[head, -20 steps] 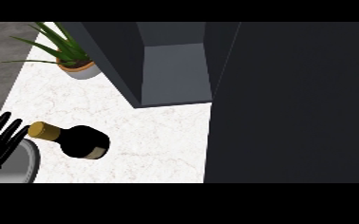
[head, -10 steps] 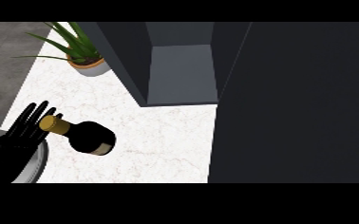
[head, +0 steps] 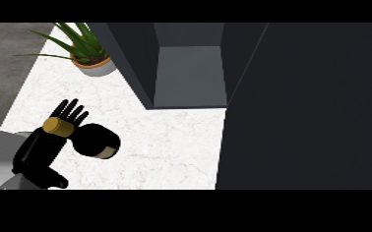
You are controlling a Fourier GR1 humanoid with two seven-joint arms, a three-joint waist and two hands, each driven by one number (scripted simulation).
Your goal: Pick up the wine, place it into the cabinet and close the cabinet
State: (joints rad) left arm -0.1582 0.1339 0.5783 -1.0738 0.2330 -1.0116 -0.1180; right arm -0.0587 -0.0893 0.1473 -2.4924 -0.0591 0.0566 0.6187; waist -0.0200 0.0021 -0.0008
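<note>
The single view looks from the robot's head steeply down onto the counter (head: 167, 152), from close enough that the white top takes up only the left half of the frame. It faces away from the robot toward the open cabinet (head: 189, 73) at top centre, with a dark panel (head: 305, 108) filling the right side. The plant (head: 91, 61) marks the far left, and the left hand (head: 40, 150) comes in at the near lower-left corner.

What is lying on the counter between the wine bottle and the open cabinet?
Nothing: in the head view only bare white counter separates the wine bottle from the cabinet.
</note>
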